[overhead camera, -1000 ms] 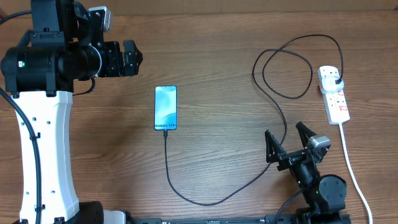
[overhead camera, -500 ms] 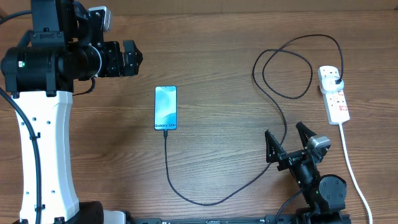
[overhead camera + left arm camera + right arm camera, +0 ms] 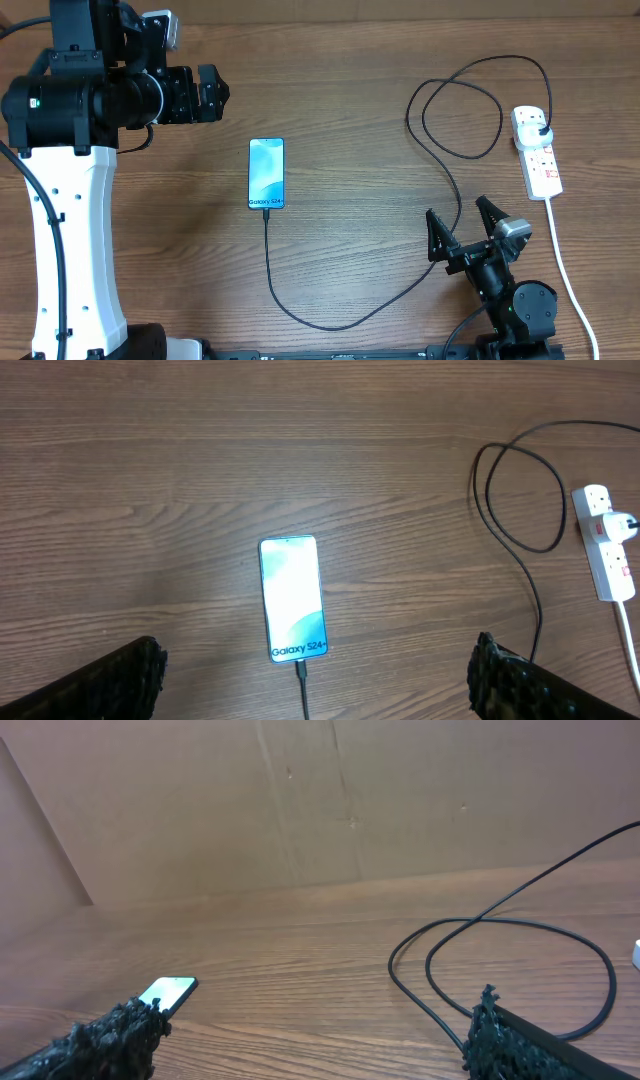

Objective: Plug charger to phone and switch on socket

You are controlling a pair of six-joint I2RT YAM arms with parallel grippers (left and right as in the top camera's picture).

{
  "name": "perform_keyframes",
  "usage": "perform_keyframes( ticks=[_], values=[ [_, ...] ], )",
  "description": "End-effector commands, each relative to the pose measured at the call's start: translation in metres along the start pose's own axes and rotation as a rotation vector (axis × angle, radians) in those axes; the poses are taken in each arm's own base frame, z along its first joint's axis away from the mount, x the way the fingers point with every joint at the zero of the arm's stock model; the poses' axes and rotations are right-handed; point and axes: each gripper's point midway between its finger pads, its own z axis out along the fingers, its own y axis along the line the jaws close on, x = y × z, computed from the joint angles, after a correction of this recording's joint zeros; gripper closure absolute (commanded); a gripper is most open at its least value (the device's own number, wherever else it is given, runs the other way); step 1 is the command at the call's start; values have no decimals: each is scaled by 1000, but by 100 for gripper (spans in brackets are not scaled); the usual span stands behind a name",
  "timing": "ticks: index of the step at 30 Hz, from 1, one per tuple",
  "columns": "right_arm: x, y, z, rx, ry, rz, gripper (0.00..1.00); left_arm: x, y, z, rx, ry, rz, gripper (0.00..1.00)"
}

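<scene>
My left pincer point(image 3: 215, 92) hung at about 10 o'clock over the table point(image 3: 350, 80). Its two fingers were wide apart and held nothing. I looked at the pictures from a moment before, and nothing had moved. Both arms, the phone and the cable were in the same spots. I think that meant the arms were resting and no step was being done right then.

The phone point(image 3: 266, 174) lay flat just left of the middle, with its screen lit light blue. The charger point(image 3: 268, 250) met its bottom edge at 6 o'clock, so it looked plugged in to me. From there the thin black cable ran down, bent round toward 5 o'clock, and went up to a big loop near 1 o'clock.

My right pincer point(image 3: 455, 215) sat at 5 o'clock. Its fingers were apart too and were empty, with the cable passing under them.

The socket point(image 3: 540, 165) lay at about 2 o'clock, with the white adapter plug point(image 3: 541, 130) in its top end. I could not tell if its red switch was on. I think pressing that switch was the job left to do, and the right pincer was the nearer one.

The phone screen said "Galaxy S24", maybe with a plus after it. The red marks on the socket were too small to read.
</scene>
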Motion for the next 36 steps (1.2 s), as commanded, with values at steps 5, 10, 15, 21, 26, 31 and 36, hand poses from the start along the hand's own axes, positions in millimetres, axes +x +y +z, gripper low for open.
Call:
perform_keyframes(
  ticks=[5, 10, 15, 21, 26, 31, 36],
  values=[
    [1, -3, 0, 12, -7, -2, 0, 2, -4, -10, 4, -22, 20, 0],
    [1, -3, 0, 12, -7, -2, 0, 36, -4, -17, 1, 10, 11, 0],
    [1, -3, 0, 12, -7, -2, 0, 81, 8, -28, -65, 11, 32, 0],
    [1, -3, 0, 12, -7, -2, 0, 102, 15, -21, -77, -136, 71, 1],
    [1, -3, 0, 12, -7, -2, 0, 110, 19, -10, -67, -299, 114, 0],
    [1, -3, 0, 12, -7, -2, 0, 114, 23, -3, -65, -484, 160, 0],
    [1, -3, 0, 12, -7, -2, 0, 118, 23, -5, -56, -671, 209, 0]
  ],
)
